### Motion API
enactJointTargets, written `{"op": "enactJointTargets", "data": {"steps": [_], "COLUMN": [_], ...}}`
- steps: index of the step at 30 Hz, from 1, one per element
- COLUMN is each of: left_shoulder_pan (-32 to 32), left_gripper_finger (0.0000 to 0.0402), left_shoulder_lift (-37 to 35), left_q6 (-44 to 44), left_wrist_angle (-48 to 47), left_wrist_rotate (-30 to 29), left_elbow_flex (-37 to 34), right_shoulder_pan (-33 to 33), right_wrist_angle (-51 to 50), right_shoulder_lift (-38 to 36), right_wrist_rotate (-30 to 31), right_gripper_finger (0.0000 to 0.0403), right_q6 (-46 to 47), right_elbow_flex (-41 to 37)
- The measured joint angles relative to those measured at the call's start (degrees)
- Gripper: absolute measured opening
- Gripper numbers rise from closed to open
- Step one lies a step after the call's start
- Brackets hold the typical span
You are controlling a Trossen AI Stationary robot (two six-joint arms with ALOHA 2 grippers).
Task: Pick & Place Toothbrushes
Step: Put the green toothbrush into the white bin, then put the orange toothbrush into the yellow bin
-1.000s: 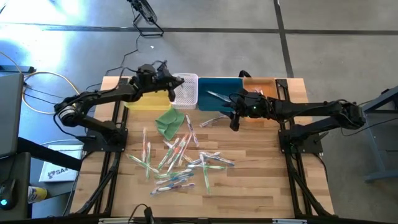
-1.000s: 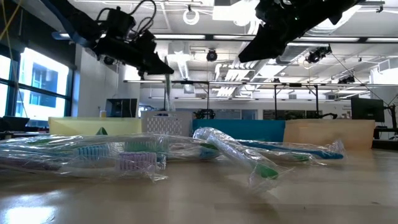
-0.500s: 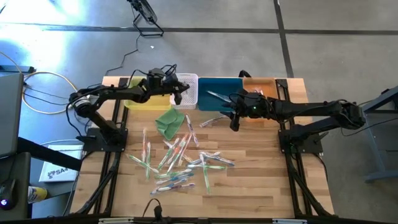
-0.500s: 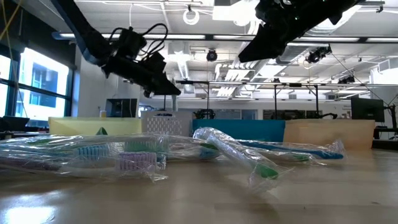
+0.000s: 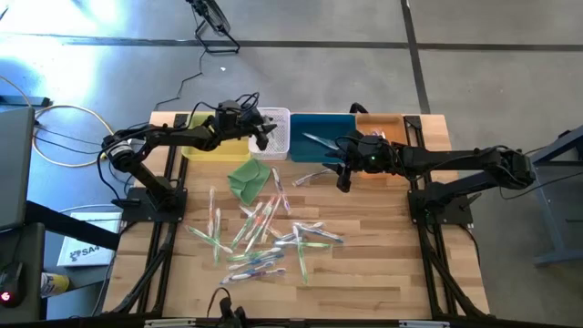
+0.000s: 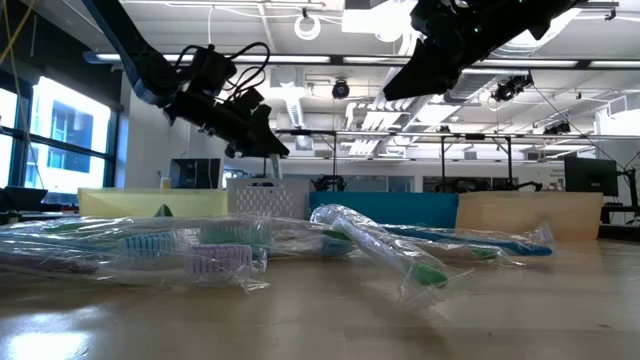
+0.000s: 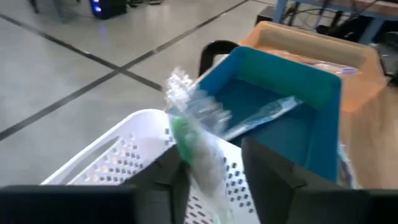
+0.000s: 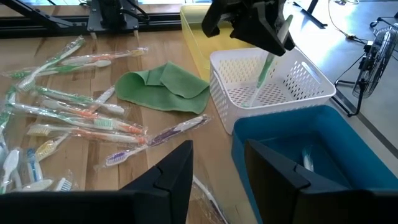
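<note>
Most of the work remains: a large scatter of wrapped toothbrushes (image 5: 260, 235) lies on the table (image 5: 383, 264) at about 6 o'clock from the bins, well apart from them.
Table surface: pale wood; judged roughly two dozen brushes unsorted.
Bins at 12 o'clock edge: yellow bin (image 5: 211, 148), white basket (image 5: 273, 132), blue bin (image 5: 321, 137), orange bin (image 5: 383, 128), side by side.
Blue bin: at least one blue-handled brush (image 7: 261, 115) inside, so sorting is begun.
Orange bin: wrapped items show inside; number unclear.
Green cloth (image 5: 249, 176): folded, just at 6 o'clock of the white basket; not part of the task.
Left gripper (image 5: 260, 135): above the white basket; a green toothbrush (image 8: 261, 78) hangs upright between its fingers (image 7: 270, 171), tip down in the basket. Fingers look parted around the wrapper; they are letting go.
Right gripper (image 5: 343, 178): hovers at the blue bin's 6 o'clock edge, fingers (image 8: 177, 168) spread, holding nothing.
Writing: partial lettering on a white box (image 5: 77, 251) on the floor at 9 o'clock; not readable. No brand visible on wrappers.
</note>
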Motion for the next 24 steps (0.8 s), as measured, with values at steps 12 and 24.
{"op": "enactJointTargets", "data": {"steps": [12,24], "left_shoulder_pan": [1.56,1.49], "left_gripper_finger": [0.0218,0.0218], "left_shoulder_lift": [-0.20,-0.24], "left_q6": [10.17,21.84], "left_wrist_angle": [0.34,-2.41], "left_wrist_rotate": [-4.04,-2.75], "left_elbow_flex": [2.65,10.68], "right_shoulder_pan": [0.00,0.00], "right_wrist_angle": [-0.01,0.00], "right_shoulder_lift": [0.02,0.02], "right_wrist_rotate": [0.01,-0.17], "right_gripper_finger": [0.0136,0.0136], "right_q6": [0.01,0.01], "right_elbow_flex": [0.00,0.00]}}
